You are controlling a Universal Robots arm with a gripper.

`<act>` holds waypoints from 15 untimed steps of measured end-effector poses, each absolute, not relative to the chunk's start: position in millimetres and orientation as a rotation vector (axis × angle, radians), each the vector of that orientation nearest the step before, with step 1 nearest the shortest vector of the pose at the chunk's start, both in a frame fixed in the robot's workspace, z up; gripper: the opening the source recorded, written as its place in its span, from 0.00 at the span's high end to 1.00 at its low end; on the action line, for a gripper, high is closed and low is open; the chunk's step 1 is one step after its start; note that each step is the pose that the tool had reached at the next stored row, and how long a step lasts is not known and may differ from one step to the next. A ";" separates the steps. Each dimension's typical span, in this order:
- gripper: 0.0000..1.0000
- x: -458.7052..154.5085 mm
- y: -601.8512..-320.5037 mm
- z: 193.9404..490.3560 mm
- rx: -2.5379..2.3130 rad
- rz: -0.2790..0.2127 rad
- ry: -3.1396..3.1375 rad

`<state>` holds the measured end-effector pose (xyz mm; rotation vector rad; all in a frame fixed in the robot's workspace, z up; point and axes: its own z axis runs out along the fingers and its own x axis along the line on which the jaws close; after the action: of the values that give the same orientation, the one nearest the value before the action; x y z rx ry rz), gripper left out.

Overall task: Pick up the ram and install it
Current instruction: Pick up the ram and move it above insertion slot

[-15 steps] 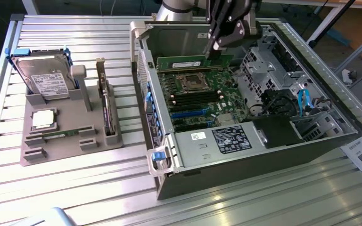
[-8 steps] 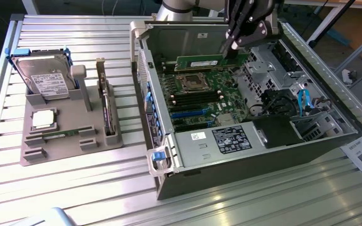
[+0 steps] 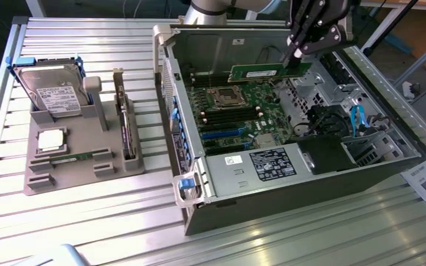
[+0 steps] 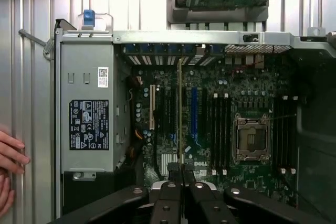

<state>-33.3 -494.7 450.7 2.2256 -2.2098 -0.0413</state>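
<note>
Pinching one ram [image 3: 266, 72] at its end, the single gripper [image 3: 299, 55] has its two dark fingers [image 4: 169, 192] drawn narrow onto the board. The stick hangs roughly level, clear of the motherboard [image 3: 235, 119], inside the open computer case [image 3: 287, 194]. The ram is a thin green strip; in the wrist view it shows edge-on as one fine line running out from the fingertips. Below it lies the green motherboard, crowded with long black slots. In the exterior view, one square metal processor socket [image 3: 228, 97] sits at about seven o'clock from the held stick. One silver power supply [image 3: 261, 164] with a black label sits at six o'clock, and a blue cable [image 3: 357, 119] loops at four o'clock. The case walls stand up around the board. At nine o'clock from the case, well apart, stands one grey moulded holder [image 3: 87, 136] carrying one boxy hard drive [image 3: 50, 95] and one small square processor chip [image 3: 50, 139]. Everything rests on a ribbed aluminium table [image 3: 87, 50]. One person's hand [image 4: 10, 156] lies near the case — on the power-supply side.
</note>
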 end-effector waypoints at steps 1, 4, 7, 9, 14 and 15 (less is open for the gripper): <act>0.88 -29.1 -494.7 450.8 2.225 -0.041 -2.210; 0.88 -21.5 -494.7 450.7 2.226 -0.041 -2.210; 0.88 -16.9 -494.7 450.7 2.225 -0.041 -2.210; 0.88 -16.9 -494.7 450.8 2.225 -0.041 -2.210; 0.88 -16.7 -495.0 444.8 2.231 -0.053 -2.215; 0.88 -16.7 -495.1 443.0 2.232 -0.056 -2.216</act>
<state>-16.7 -495.1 443.0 2.2319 -2.2159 -0.0558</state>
